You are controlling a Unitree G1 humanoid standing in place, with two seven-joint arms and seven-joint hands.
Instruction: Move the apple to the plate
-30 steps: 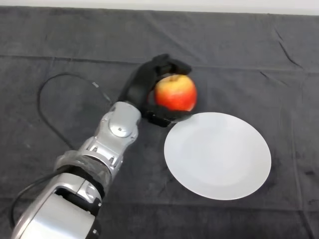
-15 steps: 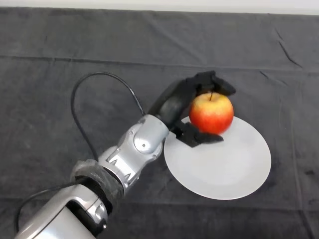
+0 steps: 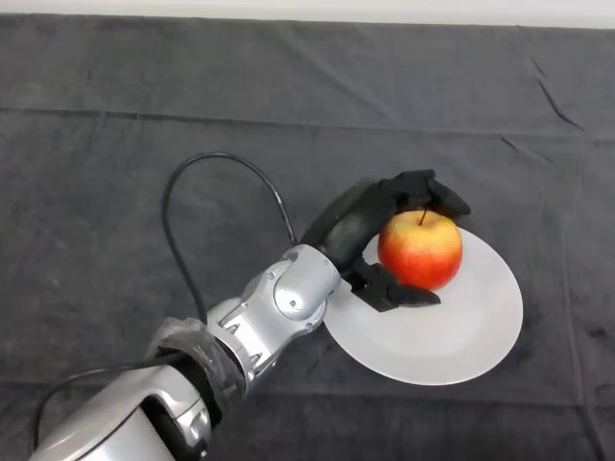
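carried further over the plate (image 3: 480,336), hand (image 3: 360,221) grips apple (image 3: 420,252) stem-up.

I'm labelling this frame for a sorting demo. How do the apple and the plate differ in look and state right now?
The apple is round, red and yellow with a stem; the plate is flat, plain white. The apple is much smaller than the plate. The left hand is curled round the apple, while the plate lies free on the dark cloth. Both are round in outline.
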